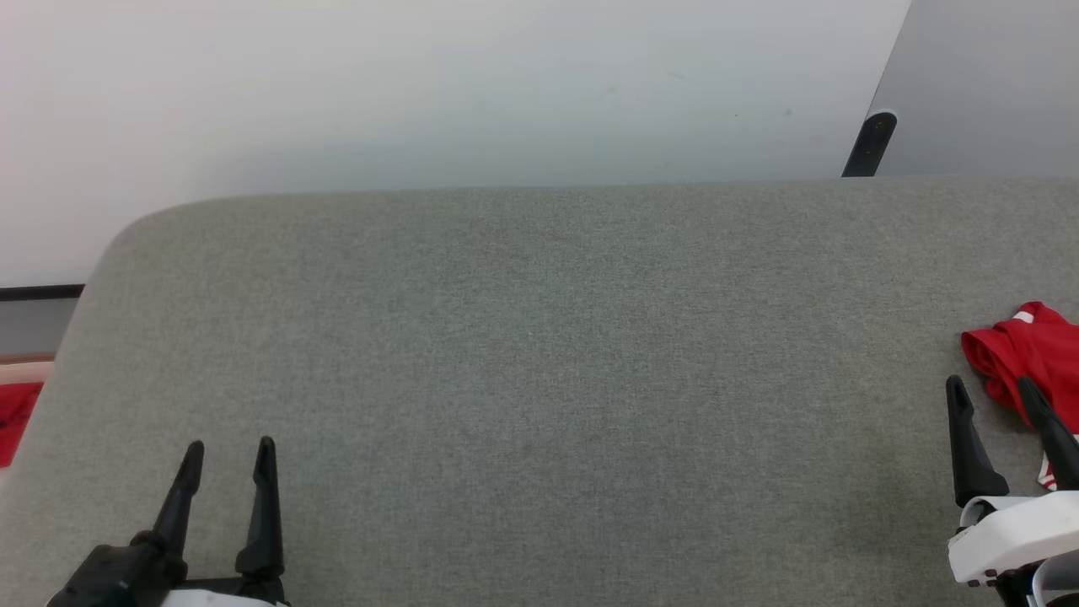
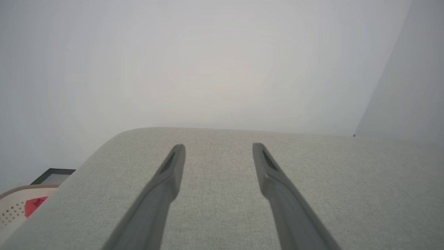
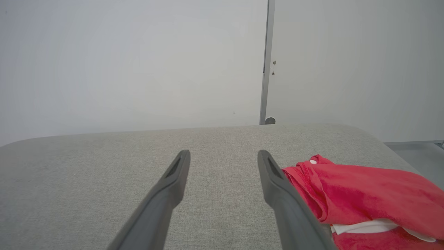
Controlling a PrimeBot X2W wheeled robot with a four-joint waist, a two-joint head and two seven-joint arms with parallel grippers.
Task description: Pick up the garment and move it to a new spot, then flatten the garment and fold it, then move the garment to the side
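The garment point(image 1: 1028, 358), bright red with bits of white trim, lies crumpled at the far right of the grey fabric surface point(image 1: 539, 379). In the right wrist view the garment point(image 3: 364, 194) lies just right of my right finger, with a white band showing near its lower fold. My right gripper point(image 1: 993, 389) stands open at the lower right, its right finger over the garment's left edge, nothing between the fingers; it is also open in its wrist view point(image 3: 223, 154). My left gripper point(image 1: 230, 451) is open over bare fabric at the lower left, as its wrist view point(image 2: 218, 147) confirms.
A pale wall point(image 1: 421, 84) rises behind the surface, with a dark post point(image 1: 868, 143) at the back right. Off the left edge sits a pale perforated basket point(image 2: 14, 206) holding a plain red cloth point(image 1: 15, 417).
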